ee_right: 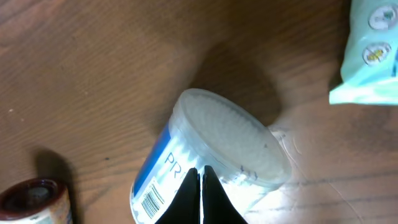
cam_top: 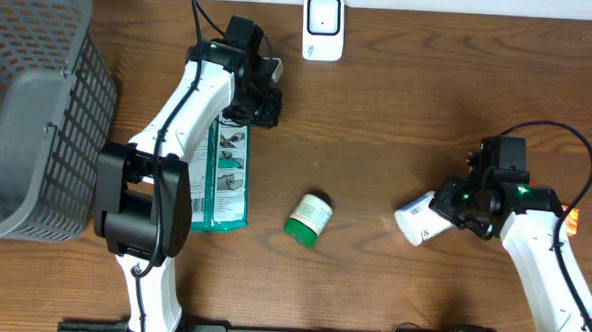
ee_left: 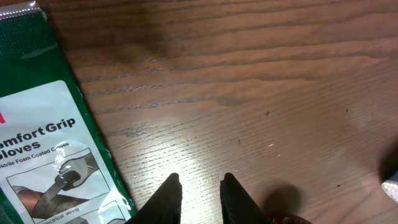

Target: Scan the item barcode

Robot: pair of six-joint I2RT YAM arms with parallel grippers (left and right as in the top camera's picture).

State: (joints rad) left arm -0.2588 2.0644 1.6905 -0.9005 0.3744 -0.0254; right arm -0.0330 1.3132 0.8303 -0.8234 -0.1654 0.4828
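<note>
**DESK:** Which item is it, and how will it handle?

**PHOTOGRAPHER:** Most likely the tub, lying on its side at the right of the table, toward the front edge. It is opaque white plastic with a flat lid, so it looks light and fairly stiff. It is also smooth and round, and may roll. The best hold, I judge, is across the body behind the lid rim, clear of the barcode.

**DESK:** Which way does it point?

**PHOTOGRAPHER:** From above, its long axis runs diagonally, one end toward the front-left and the other at the right gripper. In the right wrist view the lid face tilts up and away. The barcode sits on the side wall toward the other end, facing that camera.

**DESK:** And the pincers?

**PHOTOGRAPHER:** The right one's fingers are pressed together, tips at the lid rim, gripping nothing. The left gripper hangs well apart from the tub, beside a gloves pack, its fingers slightly parted with nothing between them. A green jar lies between the arms. What looks like the scanner stands at the back edge.
</note>
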